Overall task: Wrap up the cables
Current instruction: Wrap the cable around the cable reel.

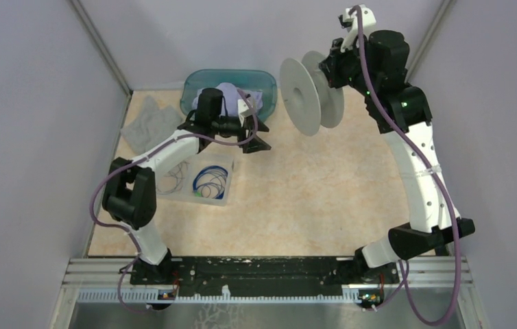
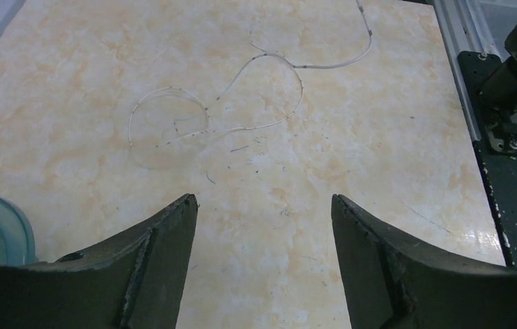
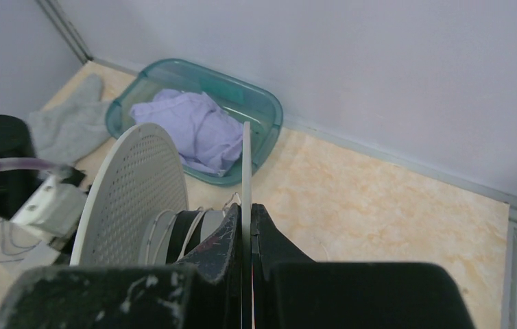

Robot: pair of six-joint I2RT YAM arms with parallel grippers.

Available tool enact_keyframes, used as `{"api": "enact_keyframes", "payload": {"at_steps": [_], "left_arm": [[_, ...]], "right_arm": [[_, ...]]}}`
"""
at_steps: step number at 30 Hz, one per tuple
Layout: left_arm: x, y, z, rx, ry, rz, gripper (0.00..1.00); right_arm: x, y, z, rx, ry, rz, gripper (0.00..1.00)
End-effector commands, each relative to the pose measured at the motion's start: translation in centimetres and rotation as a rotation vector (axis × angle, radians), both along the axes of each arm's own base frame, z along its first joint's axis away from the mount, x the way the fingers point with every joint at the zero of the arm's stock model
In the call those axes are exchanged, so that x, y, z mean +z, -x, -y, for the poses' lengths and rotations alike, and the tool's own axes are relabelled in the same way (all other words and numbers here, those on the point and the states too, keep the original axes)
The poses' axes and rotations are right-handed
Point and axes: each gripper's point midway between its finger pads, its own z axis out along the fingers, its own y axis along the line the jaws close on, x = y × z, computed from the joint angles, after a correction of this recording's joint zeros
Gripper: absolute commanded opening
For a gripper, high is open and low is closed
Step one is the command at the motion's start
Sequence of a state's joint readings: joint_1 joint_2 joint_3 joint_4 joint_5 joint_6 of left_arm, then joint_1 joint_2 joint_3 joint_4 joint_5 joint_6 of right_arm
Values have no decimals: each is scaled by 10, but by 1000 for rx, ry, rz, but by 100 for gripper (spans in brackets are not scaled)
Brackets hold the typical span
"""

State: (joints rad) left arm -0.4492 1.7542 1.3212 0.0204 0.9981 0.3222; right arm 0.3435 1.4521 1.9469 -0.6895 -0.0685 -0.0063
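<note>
Your left arm (image 1: 166,147) covers part of the clear tray (image 1: 220,197), where blue cables (image 1: 209,179) coil beside whitish loops (image 1: 173,181) that are hard to trace. Another whitish cable (image 2: 242,89) lies looped on the table (image 2: 393,137) ahead of your left gripper (image 2: 262,202), whose jaws are apart and empty. The cable's far end runs out of view. Your right gripper (image 3: 247,212) is clamped on the white spool (image 3: 132,199) by one flange. Far left sits a teal bin (image 3: 273,113) with purple cloth (image 3: 190,127).

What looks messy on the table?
The whitish cable sprawls in loose, crooked loops across the table, off the spool that the right gripper clamps by one flange. Nothing looks spilled or broken.
</note>
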Motion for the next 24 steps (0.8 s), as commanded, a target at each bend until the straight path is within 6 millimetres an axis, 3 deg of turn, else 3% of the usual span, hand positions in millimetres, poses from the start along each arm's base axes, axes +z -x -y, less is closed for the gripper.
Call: {"api": "enact_keyframes", "payload": {"at_steps": [1,9,16,24], "left_arm": [[-9,0,13,-122,56,64,79],[-45,-13,36,-213,92,68,85],[-62,-47,59,-151,125,17,86],[-78,-43,88,-220,150,-31,87]], "right_arm": [[75,33,-8,91,-123,146,0],[92,46,-16,151,-175,157,0],[86,49,-20,173,-182,133,0],[81,49,-19,173,-177,121,0]]}}
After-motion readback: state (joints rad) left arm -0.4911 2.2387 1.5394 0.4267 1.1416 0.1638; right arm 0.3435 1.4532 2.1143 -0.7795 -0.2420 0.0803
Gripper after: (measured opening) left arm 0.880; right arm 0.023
